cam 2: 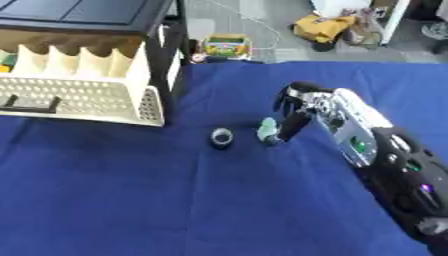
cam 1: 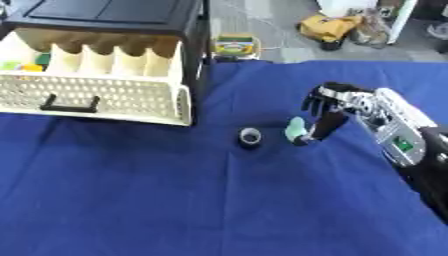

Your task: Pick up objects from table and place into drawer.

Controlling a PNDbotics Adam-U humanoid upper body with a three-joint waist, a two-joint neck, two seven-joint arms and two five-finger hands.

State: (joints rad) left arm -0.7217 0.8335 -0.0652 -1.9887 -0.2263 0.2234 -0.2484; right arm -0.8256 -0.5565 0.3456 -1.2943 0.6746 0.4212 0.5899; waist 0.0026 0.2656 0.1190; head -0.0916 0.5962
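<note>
A table (cam 1: 175,200) draped in a deep blue cloth fills the view. At its far left stands a black plastic drawer cabinet (cam 1: 114,15) with a cream perforated plastic drawer (cam 1: 105,97) pulled out — the drawer has a dark handle (cam 1: 68,105) on its front, and a few small green and yellow items (cam 1: 24,64) lie at its left end.

The robot's right hand (cam 1: 331,112), black with silver joints, comes in from the right side, its fingers curled downward toward the cloth. A small pale green object (cam 1: 296,129) sits right at the fingertips (cam 1: 306,140), touching them or nearly so; whether the fingers actually pinch it cannot be told. Just to the left of it, apart from the hand, a small black ring-shaped roll (cam 1: 250,137) lies on the cloth, to the right of the open drawer's right corner.

Beyond the table, on the floor, rests a yellow and green box (cam 1: 236,45).
</note>
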